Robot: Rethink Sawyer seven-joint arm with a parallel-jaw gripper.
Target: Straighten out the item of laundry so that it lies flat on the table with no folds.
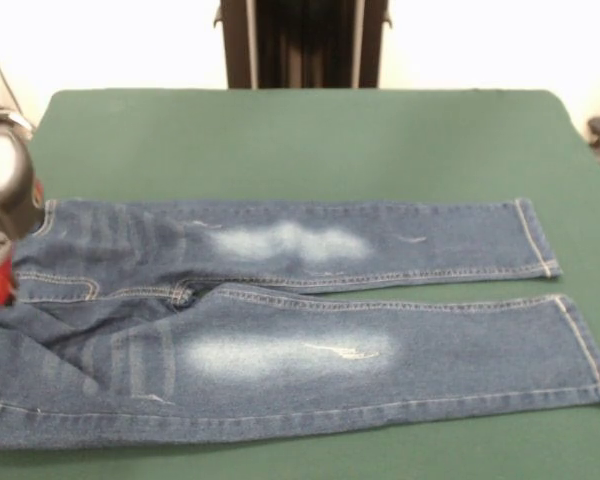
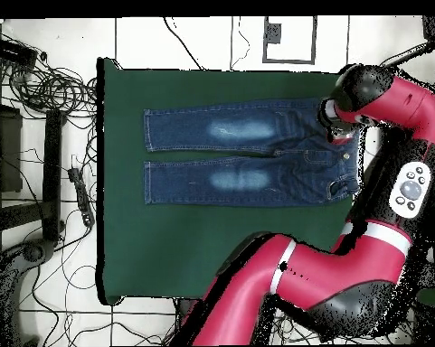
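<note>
Table point(image 1: 310, 140), rectangular, covered in plain dark green cloth point(image 2: 184, 244), far larger than the garment upon it; bare cloth on three sides of the garment in the overhead view. Robot arm point(image 2: 347, 271), red and black, bent across one side of the table in the overhead view, upper segment point(image 2: 397, 99) reaching over the waist end of the garment; in the front view only a rounded black and red part point(image 1: 2, 185) at the left edge, over the waistband corner. Gripper hidden beneath the arm's end in both views; state of the jaws: cannot tell. Jeans point(image 1: 300, 330), small, blue denim, spread lengthwise on the table, front side up, legs side by side and nearly parallel, a narrow strip of green visible between them toward the cuffs. Waist end at the left in the front view, partly under the arm, with some rumpling and a fold near the crotch point(image 1: 180, 293); legs otherwise flat. Faded whitish patch on each thigh point(image 1: 290, 243), the nearer one point(image 1: 280, 355) larger. Tan stitching along the seams and hemmed cuffs point(image 1: 535, 235) at the right in the front view. Beyond the table in the overhead view: tiled floor with tangled black cables point(image 2: 49, 90).
</note>
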